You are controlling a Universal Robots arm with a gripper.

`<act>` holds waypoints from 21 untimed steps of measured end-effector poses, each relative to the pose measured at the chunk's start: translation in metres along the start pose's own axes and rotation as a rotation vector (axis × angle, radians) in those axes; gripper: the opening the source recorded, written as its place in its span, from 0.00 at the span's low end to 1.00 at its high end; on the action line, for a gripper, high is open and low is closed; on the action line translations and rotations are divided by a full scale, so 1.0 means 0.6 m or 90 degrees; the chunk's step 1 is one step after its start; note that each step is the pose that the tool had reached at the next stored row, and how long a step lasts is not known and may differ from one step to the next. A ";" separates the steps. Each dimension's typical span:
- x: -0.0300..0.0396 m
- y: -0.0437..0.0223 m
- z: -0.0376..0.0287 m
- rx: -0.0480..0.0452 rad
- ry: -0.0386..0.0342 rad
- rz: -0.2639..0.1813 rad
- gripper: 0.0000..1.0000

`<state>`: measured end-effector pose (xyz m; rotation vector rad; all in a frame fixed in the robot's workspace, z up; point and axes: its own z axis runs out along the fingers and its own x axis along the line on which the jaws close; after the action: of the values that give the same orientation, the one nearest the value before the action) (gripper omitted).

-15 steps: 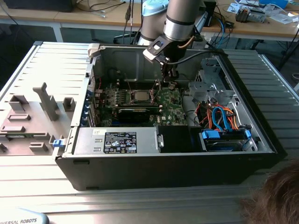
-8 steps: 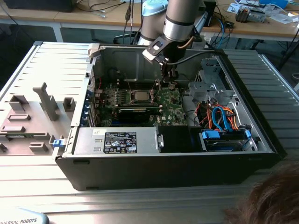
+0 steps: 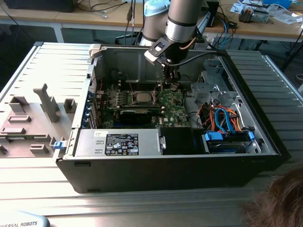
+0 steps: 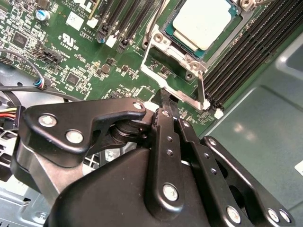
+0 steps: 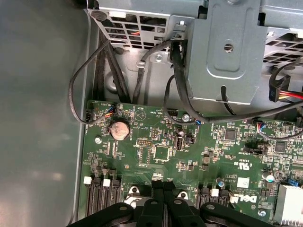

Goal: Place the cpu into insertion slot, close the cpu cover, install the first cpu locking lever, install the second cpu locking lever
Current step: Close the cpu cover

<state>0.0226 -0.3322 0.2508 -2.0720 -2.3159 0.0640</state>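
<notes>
Exterior view, left to right: grey fixture [image 3: 28, 127] lies at mid left on the desk [image 3: 142, 208], and the open case [image 3: 165, 172] runs across the centre. The cpu [image 3: 142, 98] is just left of centre in the upper half of the frame, lying flat on the board [image 3: 173, 101]. The second wrist view backs this up: the cpu [image 4: 203, 21] sits square in the socket [image 4: 168, 37] with its silvery top bare. So step one looks done. The cover [image 4: 152, 53] is not down. It stands tilted up off the socket beside the cpu, with the board visible through its window. One lever [image 4: 200, 90] sticks up next to the cover and looks unlatched; the second lever is hard to make out. The hand [image 3: 170, 79] hangs just right of the cpu at upper centre of the exterior frame, low over the board. In both wrist views the hand [image 4: 163, 97] has its fingers [image 5: 157, 187] pressed together, with nothing between them and nothing carried. Its tip is right at the cover's free edge; touching or just off, cannot tell. Judgement: one of four steps is finished, closing the cover looks like the step in hand, and both levers are left. The cable bundle [image 3: 222, 118] at the right of the case and a person's hair [image 3: 279, 201] at lower right are both well apart from the hand.
</notes>
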 end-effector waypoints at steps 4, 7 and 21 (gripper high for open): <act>0.000 -0.002 0.000 0.0000 0.0000 0.000 0.11; 0.001 -0.005 0.002 0.0000 0.0000 0.000 0.11; 0.001 -0.006 0.006 0.0000 0.0000 0.000 0.11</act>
<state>0.0189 -0.3321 0.2474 -2.0719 -2.3159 0.0640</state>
